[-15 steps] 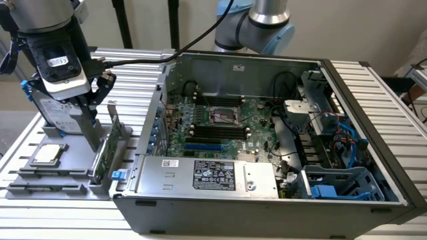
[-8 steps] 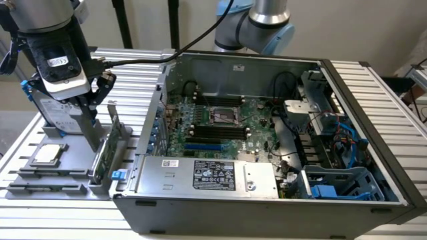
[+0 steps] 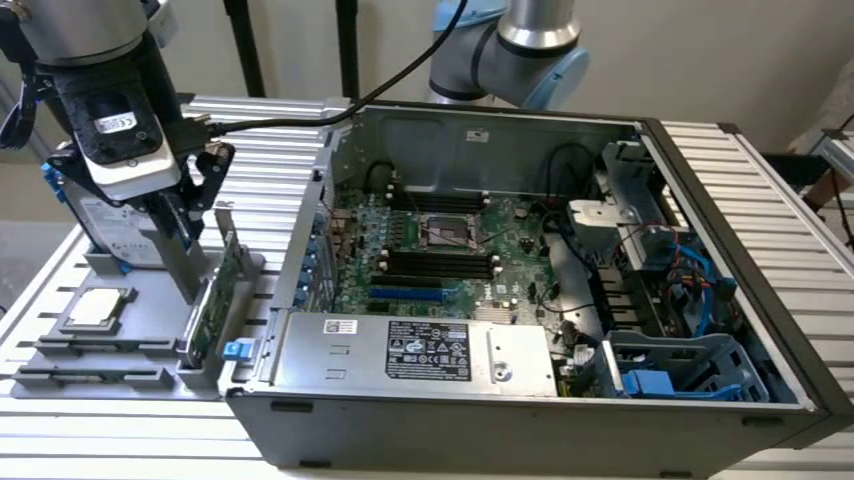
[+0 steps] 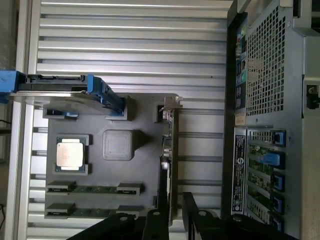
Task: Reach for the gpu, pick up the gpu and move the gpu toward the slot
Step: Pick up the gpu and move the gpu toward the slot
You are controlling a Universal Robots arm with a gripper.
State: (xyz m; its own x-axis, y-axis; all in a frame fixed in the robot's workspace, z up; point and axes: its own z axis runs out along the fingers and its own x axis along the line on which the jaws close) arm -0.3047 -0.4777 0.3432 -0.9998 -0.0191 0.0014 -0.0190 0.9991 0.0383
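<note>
- Claw (image 4: 172, 220) status: hanging low over the gpu (image 3: 203, 318), fingers (image 4: 154, 226) spread, one on each side of the card's top edge. No pinch visible, so I judge the reach is nearly done and the pickup has not begun.
- Storage: gpu stands on its long edge in a groove of the gray holder (image 3: 150, 300) on the desk (image 3: 107, 440), just beside the computer case (image 3: 534, 430) (standing it up likely leaves the top edge free for a grip from above).
- Long axis: runs alongside the case's side wall, with the metal bracket (image 4: 170, 104) at the end farther from the claw. Flat faces look toward the case and toward the processor chip (image 3: 96, 308).
- Case lies open, its inside reachable from above.
</note>
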